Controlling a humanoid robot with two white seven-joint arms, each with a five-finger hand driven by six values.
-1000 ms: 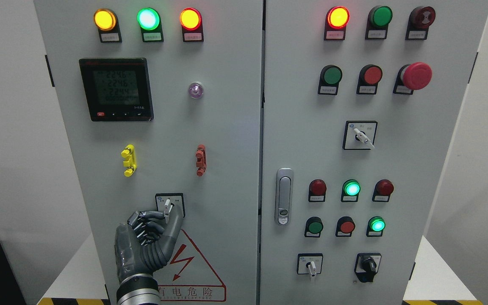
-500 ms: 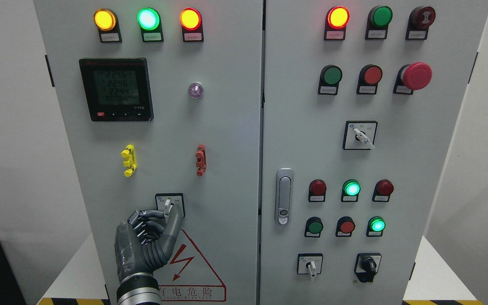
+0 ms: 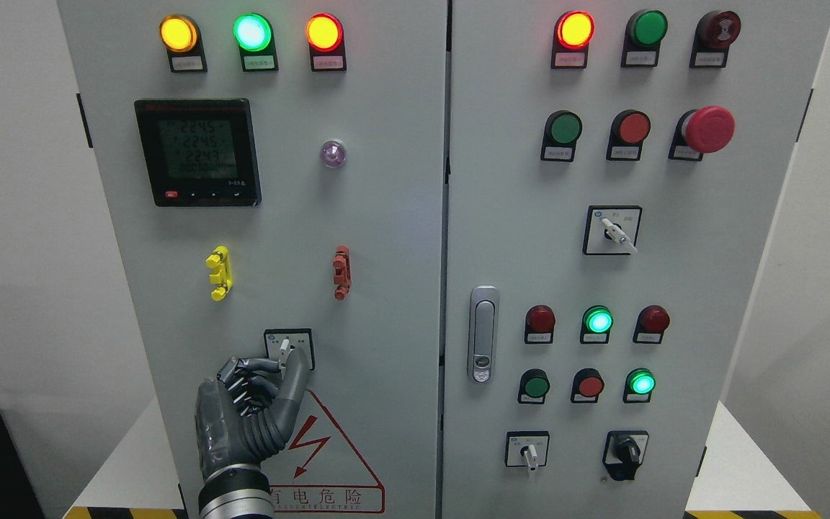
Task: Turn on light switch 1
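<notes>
1. As my left hand [image 3: 253, 414] is reaching up the left cabinet door [image 3: 386, 238], my fingers [image 3: 246, 375] are curling in around the switch [image 3: 285, 351], with the thumb rising on its right side and the fingertips closing from the left.
2. The switch is sitting low on that door, below the yellow clip [image 3: 218, 272] and red clip [image 3: 341, 272], just above the warning triangle [image 3: 325, 447].
3. It is showing as a small black-framed square plate with a white lever standing nearly upright at its middle.
4. My hand is hiding the plate's lower left corner and the lever's foot, so I cannot tell how firmly I am pinching it.
5. The tiny labels on the plate are reading too small to make out.
6. My forearm is running off the bottom edge.
</notes>
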